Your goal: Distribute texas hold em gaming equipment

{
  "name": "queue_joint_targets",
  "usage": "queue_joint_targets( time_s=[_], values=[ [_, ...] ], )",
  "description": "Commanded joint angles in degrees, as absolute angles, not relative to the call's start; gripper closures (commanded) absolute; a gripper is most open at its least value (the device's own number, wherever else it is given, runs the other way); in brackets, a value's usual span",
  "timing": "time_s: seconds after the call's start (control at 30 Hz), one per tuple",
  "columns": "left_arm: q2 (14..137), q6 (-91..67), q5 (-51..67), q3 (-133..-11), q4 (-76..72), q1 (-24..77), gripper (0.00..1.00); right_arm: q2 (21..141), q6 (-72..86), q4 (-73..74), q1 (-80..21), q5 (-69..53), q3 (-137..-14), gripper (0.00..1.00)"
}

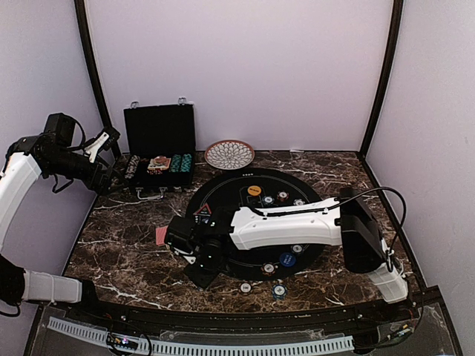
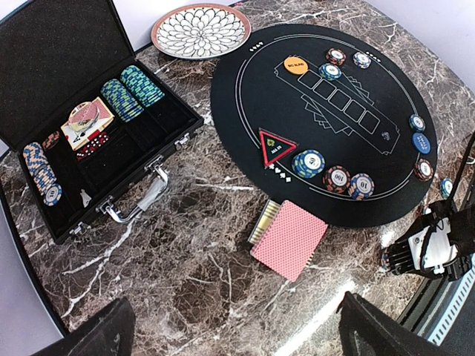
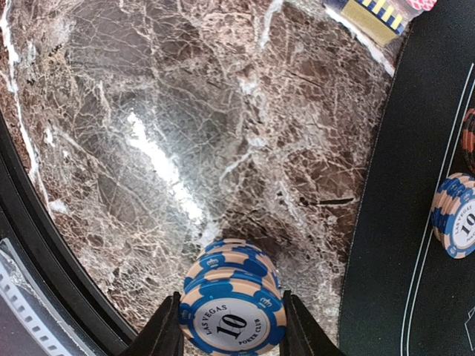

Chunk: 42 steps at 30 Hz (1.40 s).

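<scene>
Right gripper (image 3: 231,334) is clamped on a chip stack (image 3: 230,285), blue-and-cream "10"s, one finger on each side of the rims. The stack hangs over bare table (image 3: 148,111) between the near edge and the mat's near-left rim; can't tell if the bottom chip touches marble. Two loose chips (image 1: 278,291) lie on the table by the near edge. Judgement on handling: chips are stiff, dense for their size and not fragile, but the faces are smooth, so a stack can shear or shed its lower chips. The hold should go across the rims low enough to pin the bottom chip, and the stack should be set down flat before letting go. Next out, red-backed cards (image 2: 291,239) sit on the table just off the mat (image 2: 245,96). They are likely thin, bendy and slick and will fan if pushed, so pinch across the long edges. On the mat there's a red triangle (image 2: 276,147) with three small stacks beside it, a blue button (image 2: 421,142) toward the right rim and an orange button (image 2: 295,65) farther in, with more chips around. At the far edge sit the open case (image 2: 74,44), with chip rows inside, and the dish (image 2: 201,30). Left gripper (image 2: 236,319) hangs high over the far-left corner, fingers wide apart, holding nothing.
</scene>
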State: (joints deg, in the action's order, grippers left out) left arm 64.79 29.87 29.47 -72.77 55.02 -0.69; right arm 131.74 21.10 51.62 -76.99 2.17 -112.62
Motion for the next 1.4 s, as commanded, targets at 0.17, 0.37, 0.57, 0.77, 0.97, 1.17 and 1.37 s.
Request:
queue_joint_targets(
  time_s=[0.17,0.37,0.57,0.77,0.97,1.17,1.37],
  values=[
    [63.4,31.0,29.2,-71.6,55.8,-0.4,0.01,128.3,22.1,53.6,-77.1,5.0,-113.5,1.00],
    [63.5,31.0,29.4,-71.8,55.8,-0.4,0.01,125.3,23.3,53.3,-76.2,4.8,-110.4,1.00],
    [63.4,31.8,29.5,-71.2,56.1,-0.4,0.01,115.5,27.4,50.1,-71.7,6.0,-97.6,1.00],
    [63.5,32.0,30.1,-70.8,56.0,-0.4,0.01,102.9,33.1,46.6,-63.8,8.2,-79.8,1.00],
    [63.8,32.1,30.5,-70.8,56.0,-0.4,0.01,93.4,37.8,45.9,-56.0,10.4,-65.4,1.00],
    [64.1,32.1,31.2,-70.4,55.6,-0.4,0.01,88.7,38.9,44.1,-47.7,11.7,-57.1,1.00],
    [64.2,32.6,31.1,-70.4,55.8,-0.4,0.01,90.0,37.1,42.1,-44.1,11.6,-55.1,1.00]
  ],
)
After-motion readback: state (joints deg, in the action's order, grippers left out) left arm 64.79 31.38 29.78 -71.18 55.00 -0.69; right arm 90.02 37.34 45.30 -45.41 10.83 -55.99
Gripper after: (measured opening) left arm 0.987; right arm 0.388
